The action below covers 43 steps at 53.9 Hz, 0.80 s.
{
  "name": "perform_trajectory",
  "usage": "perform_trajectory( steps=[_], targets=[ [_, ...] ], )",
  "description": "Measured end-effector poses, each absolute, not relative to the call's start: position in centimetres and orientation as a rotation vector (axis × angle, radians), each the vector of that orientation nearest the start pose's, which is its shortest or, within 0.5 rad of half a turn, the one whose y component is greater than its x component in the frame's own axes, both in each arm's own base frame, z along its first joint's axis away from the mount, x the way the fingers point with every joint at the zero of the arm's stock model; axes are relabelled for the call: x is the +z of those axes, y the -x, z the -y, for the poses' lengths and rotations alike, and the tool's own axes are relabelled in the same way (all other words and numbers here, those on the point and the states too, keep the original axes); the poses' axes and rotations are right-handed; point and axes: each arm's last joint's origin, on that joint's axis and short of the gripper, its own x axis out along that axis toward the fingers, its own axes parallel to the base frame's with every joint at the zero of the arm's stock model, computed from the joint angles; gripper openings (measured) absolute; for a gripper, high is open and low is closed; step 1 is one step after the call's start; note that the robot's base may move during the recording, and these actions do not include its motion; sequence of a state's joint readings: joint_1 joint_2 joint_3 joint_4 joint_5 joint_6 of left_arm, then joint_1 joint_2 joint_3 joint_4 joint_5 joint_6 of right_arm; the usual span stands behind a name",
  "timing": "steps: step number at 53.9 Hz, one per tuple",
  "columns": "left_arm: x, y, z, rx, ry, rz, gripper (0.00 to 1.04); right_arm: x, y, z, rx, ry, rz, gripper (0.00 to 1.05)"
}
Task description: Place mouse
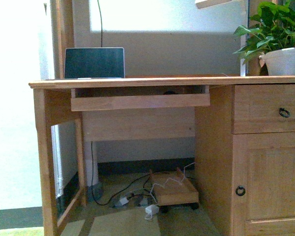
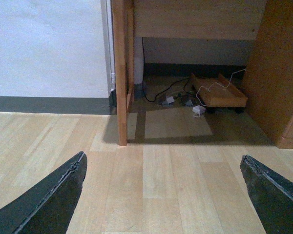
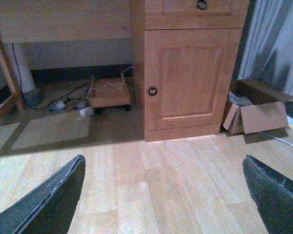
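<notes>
Both arms are held low before the desk [image 1: 162, 81]. The left tool [image 2: 163, 163] and right tool [image 3: 163, 163] gape wide apart and empty over the floor [image 2: 151, 195], presumably ready to grasp. No mouse is plainly visible; the dark shape [image 1: 170, 92] on the pull-out tray [image 1: 137, 102] may be it.

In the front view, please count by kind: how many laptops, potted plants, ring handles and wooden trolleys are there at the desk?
laptop: 1
potted plant: 1
ring handles: 2
wooden trolley: 1
Total: 5
</notes>
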<state>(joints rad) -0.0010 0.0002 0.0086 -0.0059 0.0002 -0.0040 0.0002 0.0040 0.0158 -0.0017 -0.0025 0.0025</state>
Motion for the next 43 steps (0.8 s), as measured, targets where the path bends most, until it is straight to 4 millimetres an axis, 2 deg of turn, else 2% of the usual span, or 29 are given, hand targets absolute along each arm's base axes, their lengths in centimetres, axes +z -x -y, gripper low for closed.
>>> perform_trajectory(
  steps=[43],
  targets=[
    [16.58,-9.72,0.01,-0.001,0.004,0.002,0.97,16.84,-9.70,-0.01,0.003,-0.002,0.010,0.97]
  ],
)
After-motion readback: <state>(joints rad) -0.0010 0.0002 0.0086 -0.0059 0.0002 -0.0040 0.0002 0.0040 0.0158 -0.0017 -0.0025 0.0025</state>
